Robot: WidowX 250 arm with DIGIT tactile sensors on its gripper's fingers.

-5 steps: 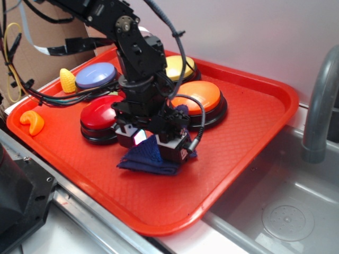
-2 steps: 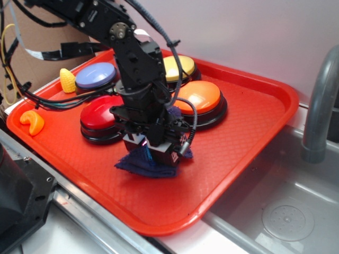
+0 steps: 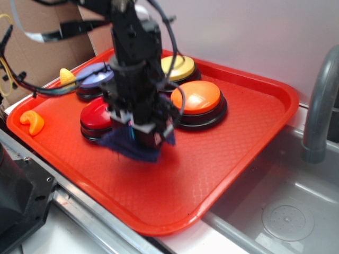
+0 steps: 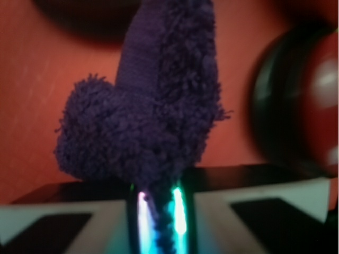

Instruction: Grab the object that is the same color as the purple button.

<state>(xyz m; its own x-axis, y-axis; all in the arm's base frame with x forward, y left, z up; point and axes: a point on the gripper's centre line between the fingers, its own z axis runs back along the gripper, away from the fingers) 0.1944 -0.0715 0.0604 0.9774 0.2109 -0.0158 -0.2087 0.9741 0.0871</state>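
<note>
The object, a small dark purple fuzzy rag (image 3: 133, 149), hangs pinched in my gripper (image 3: 143, 138) just above the red tray (image 3: 233, 143). In the wrist view the rag (image 4: 153, 116) bulges up from between my two lit jaws, and my gripper (image 4: 159, 219) is shut on its lower edge. The purple button (image 3: 91, 79), pale lavender on a black base, sits at the tray's back left, partly hidden behind my arm. My gripper hovers in front of the red button (image 3: 95, 119).
An orange button (image 3: 197, 100) and a yellow button (image 3: 179, 67) stand behind my gripper. A yellow corn toy (image 3: 66, 78) and an orange curved piece (image 3: 33, 121) lie at the tray's left. A grey faucet (image 3: 318, 100) and sink (image 3: 286, 211) are to the right.
My jaws closed on the rag and lifted it off the tray. The arm rose and shifted left, toward the red button.
</note>
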